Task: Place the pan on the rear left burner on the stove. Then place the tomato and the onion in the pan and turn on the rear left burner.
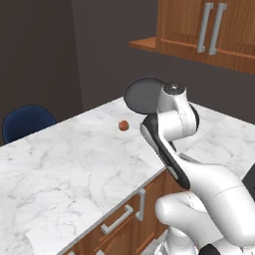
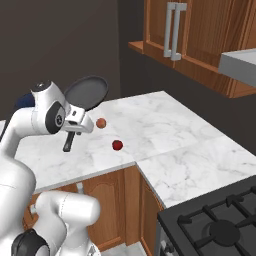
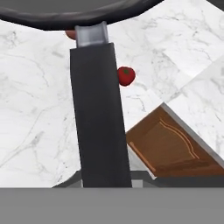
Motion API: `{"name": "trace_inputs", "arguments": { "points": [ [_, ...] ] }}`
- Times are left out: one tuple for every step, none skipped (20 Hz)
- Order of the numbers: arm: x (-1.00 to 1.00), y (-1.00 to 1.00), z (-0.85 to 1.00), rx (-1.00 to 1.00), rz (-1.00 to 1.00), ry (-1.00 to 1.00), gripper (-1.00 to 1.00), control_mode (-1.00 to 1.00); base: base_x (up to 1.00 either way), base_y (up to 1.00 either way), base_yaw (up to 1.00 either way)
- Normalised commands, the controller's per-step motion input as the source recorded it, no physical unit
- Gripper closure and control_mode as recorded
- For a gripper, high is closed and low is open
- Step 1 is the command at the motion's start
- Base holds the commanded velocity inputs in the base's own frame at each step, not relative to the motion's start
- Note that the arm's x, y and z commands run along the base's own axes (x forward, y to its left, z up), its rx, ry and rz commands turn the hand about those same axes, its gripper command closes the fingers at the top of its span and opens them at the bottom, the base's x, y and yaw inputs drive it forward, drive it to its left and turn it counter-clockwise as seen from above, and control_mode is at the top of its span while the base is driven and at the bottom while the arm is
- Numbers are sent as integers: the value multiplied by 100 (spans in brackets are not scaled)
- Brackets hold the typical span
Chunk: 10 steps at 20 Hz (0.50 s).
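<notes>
My gripper (image 2: 74, 131) is shut on the short dark handle (image 3: 98, 113) of the pan (image 2: 86, 93). It holds the round dark grey pan (image 1: 144, 94) tilted in the air above the marble counter (image 2: 150, 125). The orange-brown onion (image 2: 101, 123) lies on the counter just right of the hand. The dark red tomato (image 2: 117, 145) sits nearer the counter's front edge. In the hand view the tomato (image 3: 126, 75) shows just right of the handle. A corner of the black stove (image 2: 200, 220) shows at lower right; I cannot tell which burner is the rear left burner.
Wooden wall cabinets (image 2: 190, 35) hang over the counter's back right. Wooden base cabinet doors (image 1: 124, 214) run below the counter edge. A blue chair back (image 1: 27, 122) stands past the counter's far left end. A grey hood edge (image 2: 240, 65) juts out above the stove.
</notes>
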Motion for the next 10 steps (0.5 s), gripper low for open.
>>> {"name": "trace_inputs", "arguments": {
  "points": [
    [0, 0, 0, 0, 0, 5, 100, -100, 0, 0, 0],
    [0, 0, 0, 0, 0, 11, 100, -100, 0, 0, 0],
    [8, 0, 0, 0, 0, 16, 100, -100, 0, 0, 0],
    [15, 0, 0, 0, 0, 19, 100, -100, 0, 0, 0],
    [21, 0, 0, 0, 0, 21, 100, -100, 0, 0, 0],
    [22, 0, 0, 0, 0, 22, 100, -100, 0, 0, 0],
    [19, 0, 0, 0, 0, 20, 100, -100, 0, 0, 0],
    [20, 0, 0, 0, 0, 20, 100, -100, 0, 0, 0],
    [14, 0, 0, 0, 0, 17, 100, -100, 0, 0, 0],
    [9, 0, 0, 0, 0, 15, 100, -100, 0, 0, 0]
  ]
}}
